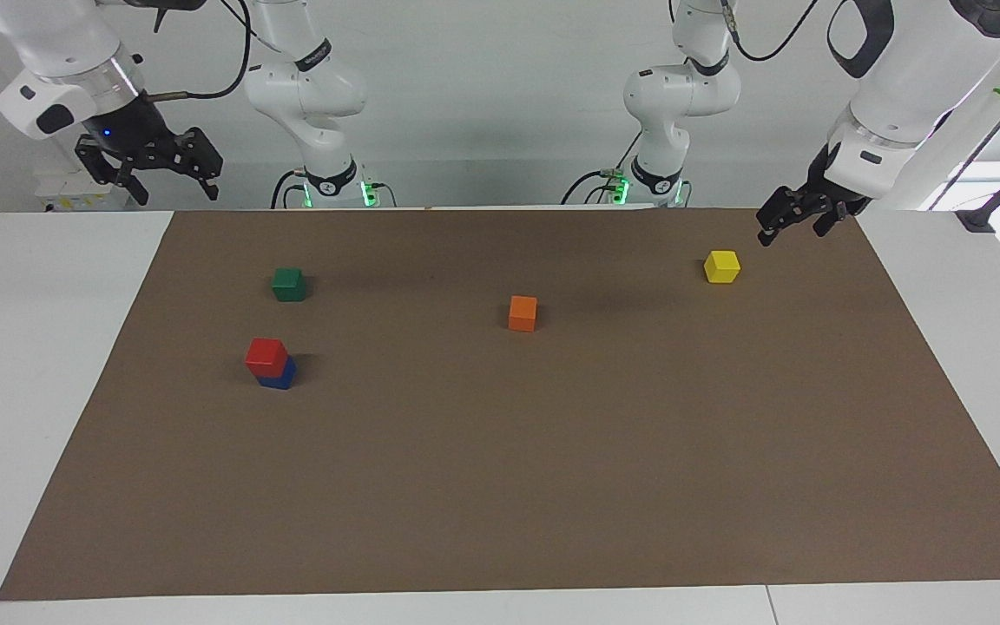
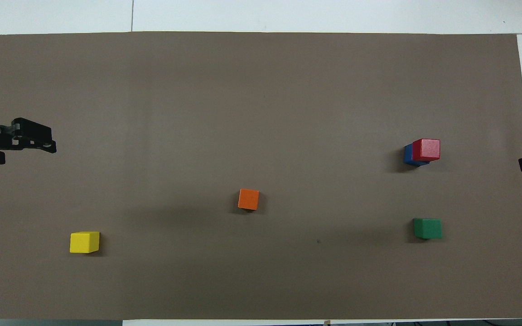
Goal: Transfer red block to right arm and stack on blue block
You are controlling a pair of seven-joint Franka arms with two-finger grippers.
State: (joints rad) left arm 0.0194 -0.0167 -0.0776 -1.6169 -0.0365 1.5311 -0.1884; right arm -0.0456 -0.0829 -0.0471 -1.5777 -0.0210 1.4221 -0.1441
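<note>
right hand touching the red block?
Apart. In the facing view the right hand hangs open, raised off the mat's corner, with bare mat between it and the red block on the blue block.

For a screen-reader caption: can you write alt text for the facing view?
A red block sits stacked on a blue block on a brown mat, toward the right arm's end. Green, orange and yellow blocks lie nearer the robots; the right pincer and left pincer hang open, empty.
</note>
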